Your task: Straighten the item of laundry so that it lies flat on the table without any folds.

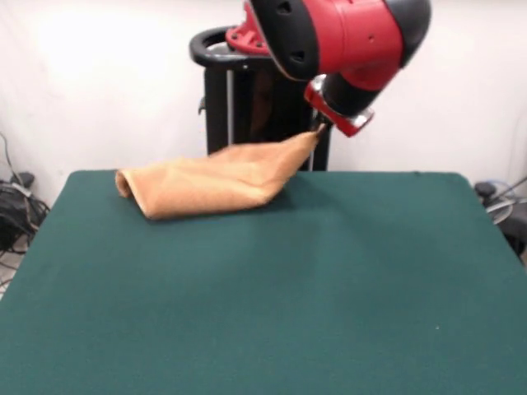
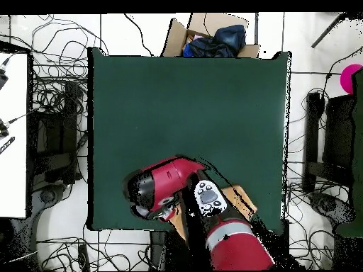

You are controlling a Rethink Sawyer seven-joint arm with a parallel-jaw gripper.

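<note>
The orange-tan towel (image 1: 210,185) lies crumpled and folded near the table's far edge in the front view, left of centre. Its right corner is pulled up into a point. My gripper (image 1: 319,130) is shut on that raised corner, a little above the dark green table (image 1: 288,313). The rest of the towel rests on the felt, with a rolled fold at its left end. In the overhead view my red arm (image 2: 166,185) covers most of the towel; only a tan part (image 2: 237,199) shows beside it near the table's bottom edge (image 2: 184,106). The gripper is partly visible there.
The black pedestal (image 1: 221,90) stands just behind the towel. In the overhead view a cardboard box with dark blue cloth (image 2: 213,39) sits beyond the table's top edge. Cables (image 2: 57,92) lie on the floor on the left, next to a white desk (image 2: 13,134).
</note>
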